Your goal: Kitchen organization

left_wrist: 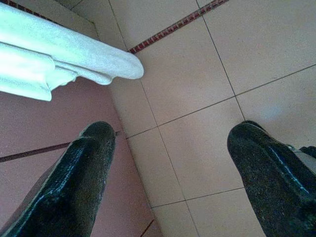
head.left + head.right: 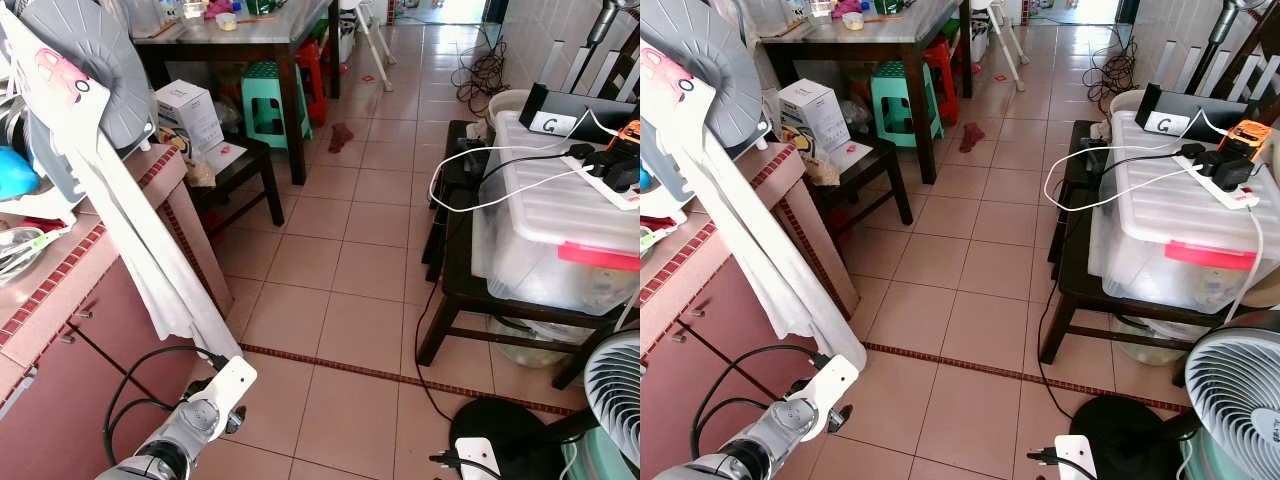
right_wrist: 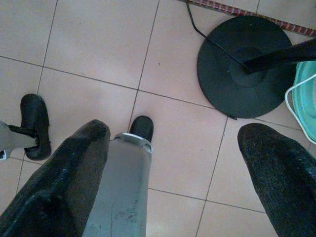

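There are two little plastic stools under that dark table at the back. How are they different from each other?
The green stool stands nearer the front, beside the table leg, and is partly hidden by it, with cut-out slots in its side. The red stool sits further back, partly hidden behind the leg, so less of its shape can be made out. Both stand upright on the tiled floor under the dark table.

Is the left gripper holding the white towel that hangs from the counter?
No. The left gripper is open with only floor tiles between its fingers, and the white towel hangs apart from it.
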Tool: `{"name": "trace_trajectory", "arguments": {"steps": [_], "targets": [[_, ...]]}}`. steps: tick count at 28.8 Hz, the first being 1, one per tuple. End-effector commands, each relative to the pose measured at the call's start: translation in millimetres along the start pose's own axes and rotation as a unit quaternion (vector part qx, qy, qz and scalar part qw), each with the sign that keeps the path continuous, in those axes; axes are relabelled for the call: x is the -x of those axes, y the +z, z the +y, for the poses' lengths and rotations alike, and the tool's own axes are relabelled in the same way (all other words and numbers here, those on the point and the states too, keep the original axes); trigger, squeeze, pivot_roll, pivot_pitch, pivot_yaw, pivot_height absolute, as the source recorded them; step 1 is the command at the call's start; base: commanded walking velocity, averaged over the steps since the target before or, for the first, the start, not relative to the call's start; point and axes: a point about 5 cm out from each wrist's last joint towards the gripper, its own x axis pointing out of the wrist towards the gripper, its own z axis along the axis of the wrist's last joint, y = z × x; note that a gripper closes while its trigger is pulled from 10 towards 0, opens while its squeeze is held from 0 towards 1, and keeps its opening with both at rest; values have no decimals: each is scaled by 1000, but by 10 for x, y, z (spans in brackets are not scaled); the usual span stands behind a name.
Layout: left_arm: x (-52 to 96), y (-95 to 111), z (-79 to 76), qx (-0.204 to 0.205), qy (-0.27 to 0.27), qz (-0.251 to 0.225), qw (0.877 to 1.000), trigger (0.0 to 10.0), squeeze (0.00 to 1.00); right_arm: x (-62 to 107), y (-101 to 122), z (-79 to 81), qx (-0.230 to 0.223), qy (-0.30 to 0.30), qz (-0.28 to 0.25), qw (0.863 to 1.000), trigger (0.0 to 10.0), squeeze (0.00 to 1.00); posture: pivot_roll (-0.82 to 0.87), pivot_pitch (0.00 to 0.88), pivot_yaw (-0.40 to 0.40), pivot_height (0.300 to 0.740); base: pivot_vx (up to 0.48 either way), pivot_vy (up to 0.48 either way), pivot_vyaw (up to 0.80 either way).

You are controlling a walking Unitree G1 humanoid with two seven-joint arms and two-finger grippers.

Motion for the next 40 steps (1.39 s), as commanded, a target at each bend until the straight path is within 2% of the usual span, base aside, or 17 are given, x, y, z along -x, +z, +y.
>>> {"name": "trace_trajectory", "arguments": {"steps": [1,6,7,8,12,14,16,17,19,21,24,27,28,31,32,34,40], "targets": [[-34,617,-238,287,-99,-81,949,10000,0,-91,635,61,-187,-2,-48,981,10000,0,3,0,29,740,0,0,0],[-34,617,-238,287,-99,-81,949,10000,0,-91,635,61,-187,-2,-48,981,10000,0,3,0,29,740,0,0,0],[-41,495,-269,218,-83,-56,971,10000,0,-85,501,50,-140,17,-23,990,10000,0,-2,0,4,740,0,0,0],[-43,441,-287,196,-77,-44,977,10000,0,-81,448,47,-118,25,-14,993,10000,0,-8,0,7,740,0,0,0],[-43,452,-282,199,-77,-46,976,10000,0,-82,473,42,-121,29,-19,992,10000,0,-3,0,3,740,0,0,0],[-39,517,-242,189,-72,-66,977,10000,0,-84,523,37,-170,48,-27,984,10000,0,0,0,3,740,0,0,0],[-31,594,-172,209,-60,-95,971,10000,0,-81,611,-72,-164,17,-58,985,10000,0,-1,0,5,740,0,0,0],[-26,628,-127,240,-56,-109,963,10000,0,-73,642,-157,-171,7,-75,982,10000,0,-1,0,5,740,0,0,0],[-23,637,-87,233,-52,-112,965,10000,0,-70,588,-223,-122,-11,-57,991,10000,0,1,0,4,740,0,0,0],[-26,616,-95,198,-47,-102,974,10000,0,-66,530,-236,-113,-7,-47,992,10000,0,0,0,6,740,0,0,0],[-29,603,-160,172,-47,-102,979,10000,0,-67,445,-101,-77,9,-37,996,10000,0,-2,0,8,740,0,0,533],[-26,604,-123,150,-41,-104,982,10000,0,-64,381,-17,-46,24,-27,998,10000,0,0,0,9,740,0,0,800],[-25,603,-117,162,-41,-105,980,10000,0,-64,374,1,-46,27,-27,998,10000,0,0,0,7,740,0,0,800],[-20,617,-121,137,-31,-119,983,10000,0,-62,358,32,-28,33,-25,999,10000,0,3,0,4,740,0,0,800],[-25,569,-127,97,-16,-105,990,10000,0,-62,358,35,-28,34,-25,999,10000,0,1,0,4,740,0,0,800],[-29,493,-194,103,-45,-92,989,10000,0,-63,368,40,-20,34,-27,999,10000,0,-3,0,5,740,0,0,800],[-30,404,-202,101,-43,-79,991,10000,0,-62,360,50,-17,36,-26,999,10000,0,-2,0,6,740,0,0,800]]}}
